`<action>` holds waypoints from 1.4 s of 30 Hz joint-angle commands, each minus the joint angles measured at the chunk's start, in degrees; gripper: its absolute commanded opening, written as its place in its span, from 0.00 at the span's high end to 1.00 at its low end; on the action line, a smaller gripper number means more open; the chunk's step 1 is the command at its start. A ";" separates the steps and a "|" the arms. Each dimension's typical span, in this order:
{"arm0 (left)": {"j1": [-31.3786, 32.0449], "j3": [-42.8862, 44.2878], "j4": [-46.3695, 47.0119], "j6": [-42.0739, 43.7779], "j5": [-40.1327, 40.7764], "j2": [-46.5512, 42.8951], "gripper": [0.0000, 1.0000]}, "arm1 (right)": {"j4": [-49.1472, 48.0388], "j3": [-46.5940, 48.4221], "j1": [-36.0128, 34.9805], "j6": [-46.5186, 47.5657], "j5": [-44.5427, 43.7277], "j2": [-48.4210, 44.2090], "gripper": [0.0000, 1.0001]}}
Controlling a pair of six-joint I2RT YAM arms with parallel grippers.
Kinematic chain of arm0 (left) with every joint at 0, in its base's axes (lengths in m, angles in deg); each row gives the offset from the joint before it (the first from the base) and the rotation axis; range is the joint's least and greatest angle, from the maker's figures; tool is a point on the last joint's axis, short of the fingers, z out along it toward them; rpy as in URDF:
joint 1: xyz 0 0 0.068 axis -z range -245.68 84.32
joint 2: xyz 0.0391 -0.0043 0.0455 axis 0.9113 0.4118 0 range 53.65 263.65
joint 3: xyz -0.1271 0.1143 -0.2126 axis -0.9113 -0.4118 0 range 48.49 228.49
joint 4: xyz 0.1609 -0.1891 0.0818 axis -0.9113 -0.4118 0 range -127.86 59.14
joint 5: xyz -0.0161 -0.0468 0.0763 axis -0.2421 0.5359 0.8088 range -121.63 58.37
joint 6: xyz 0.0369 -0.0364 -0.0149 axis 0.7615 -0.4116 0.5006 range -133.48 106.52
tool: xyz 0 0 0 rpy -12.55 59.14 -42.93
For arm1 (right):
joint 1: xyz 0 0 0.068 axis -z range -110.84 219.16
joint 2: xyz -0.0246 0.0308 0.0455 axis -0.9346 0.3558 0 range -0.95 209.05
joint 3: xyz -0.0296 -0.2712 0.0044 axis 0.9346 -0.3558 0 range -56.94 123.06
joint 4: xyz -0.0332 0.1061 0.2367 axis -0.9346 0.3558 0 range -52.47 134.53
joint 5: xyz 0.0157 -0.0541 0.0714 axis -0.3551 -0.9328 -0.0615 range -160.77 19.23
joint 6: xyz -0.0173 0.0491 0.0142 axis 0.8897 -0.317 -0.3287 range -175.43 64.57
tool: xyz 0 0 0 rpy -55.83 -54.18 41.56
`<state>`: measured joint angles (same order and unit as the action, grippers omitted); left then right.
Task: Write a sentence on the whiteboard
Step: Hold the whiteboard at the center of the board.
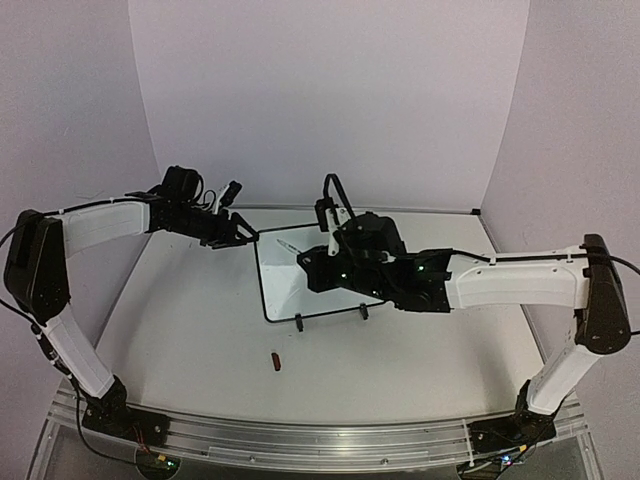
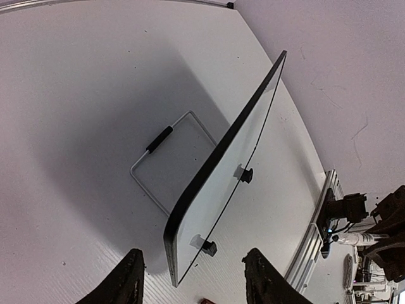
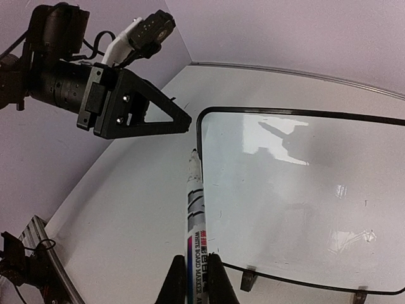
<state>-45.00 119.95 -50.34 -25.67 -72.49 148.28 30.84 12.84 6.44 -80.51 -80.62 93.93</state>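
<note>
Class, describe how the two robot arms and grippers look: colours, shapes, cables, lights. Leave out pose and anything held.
Both the left arm and right arm have white link shells between black joints, with thin black cables. The right arm's black wrist shows green lights. The left gripper has black triangular fingers; the right gripper is black too.

Right wrist view: right gripper [image 3: 196, 284] cut off by bottom edge but for fingertips, rear of marker [image 3: 195, 215] too. Print on barrel only partly legible. Right end of whiteboard [image 3: 297, 196] clipped by frame.
Top view: right half of board hidden under right arm, gripper fingers buried beneath wrist. Small red object [image 1: 276, 361] too small to identify.
Left wrist view: left gripper [image 2: 193, 282] cut below fingertips by bottom edge. Wire stand [image 2: 159, 139] partly hidden behind board.
</note>
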 commanded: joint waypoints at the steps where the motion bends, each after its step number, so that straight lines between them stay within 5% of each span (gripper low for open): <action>1: 0.14 0.42 0.78 1.89 -1.05 0.03 0.49 | -1.06 4.36 -0.27 1.16 -1.24 3.23 1.00; 42: 3.20 2.37 -3.64 6.17 3.64 3.82 0.95 | 2.11 14.33 -0.26 2.16 -5.46 14.28 1.00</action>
<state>-42.59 120.01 -52.63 -20.88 -68.99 151.67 32.72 24.56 6.44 -78.96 -84.86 106.87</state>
